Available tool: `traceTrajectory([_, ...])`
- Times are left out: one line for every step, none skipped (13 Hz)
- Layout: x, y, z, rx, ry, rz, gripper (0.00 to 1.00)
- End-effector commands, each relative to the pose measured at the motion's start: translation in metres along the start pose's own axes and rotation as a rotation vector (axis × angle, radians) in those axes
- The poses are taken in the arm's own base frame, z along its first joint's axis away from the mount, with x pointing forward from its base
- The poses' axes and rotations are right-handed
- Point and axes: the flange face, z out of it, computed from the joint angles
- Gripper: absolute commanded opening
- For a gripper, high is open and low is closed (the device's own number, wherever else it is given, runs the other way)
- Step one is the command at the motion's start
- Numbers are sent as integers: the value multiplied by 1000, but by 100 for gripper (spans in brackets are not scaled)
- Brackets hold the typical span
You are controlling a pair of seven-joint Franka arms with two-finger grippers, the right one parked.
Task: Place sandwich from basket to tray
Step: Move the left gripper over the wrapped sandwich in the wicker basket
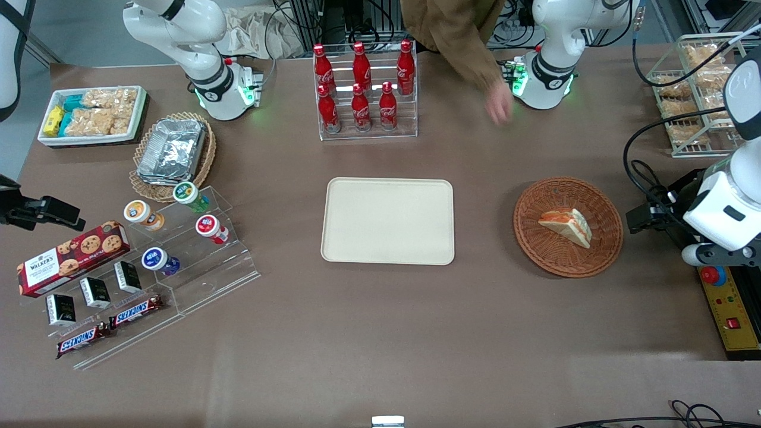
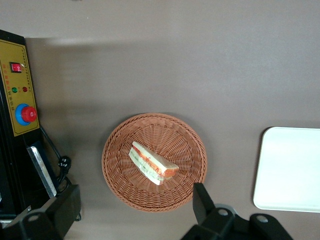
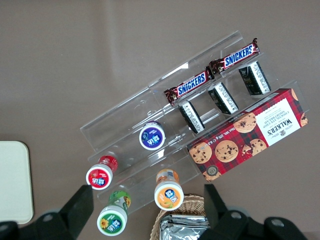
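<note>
The sandwich (image 1: 566, 226), a white wedge with orange and green filling, lies in the round reddish-brown basket (image 1: 535, 249). The cream tray (image 1: 387, 221) lies flat beside the basket, toward the parked arm's end, with nothing on it. My gripper (image 1: 647, 217) hangs above the table beside the basket, toward the working arm's end. In the left wrist view the gripper (image 2: 132, 202) is open and holds nothing, its fingers (image 2: 200, 200) wide apart. It is above the basket (image 2: 115, 185) rim and clear of the sandwich (image 2: 152, 162). The tray (image 2: 290, 170) shows partly.
A yellow control box (image 1: 728, 303) with a red button sits at the table edge under my arm. A person's hand (image 1: 498, 107) reaches over the table near a rack of cola bottles (image 1: 364, 89). A wire snack rack (image 1: 695, 101) stands farther from the front camera.
</note>
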Motion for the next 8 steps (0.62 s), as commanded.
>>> traceTrajectory([-1,2,-10,-11,9,-14,100])
traceTrajectory([-3,1,-10,-12,3,-17,100])
traceTrajectory([-6,-2,-15,-9,7,-19,100])
traceTrajectory([-13,-4,-12,0,-19,-22,100])
traceTrajectory([-33,-5,4,15,-104,-21,100])
traceTrajectory([-53,-7,17,19,-132,-21,100])
traceTrajectory([-77,-9,26,13,-114,-24,100])
traceTrajectory([-103,-15,42,4,-76,-45,100])
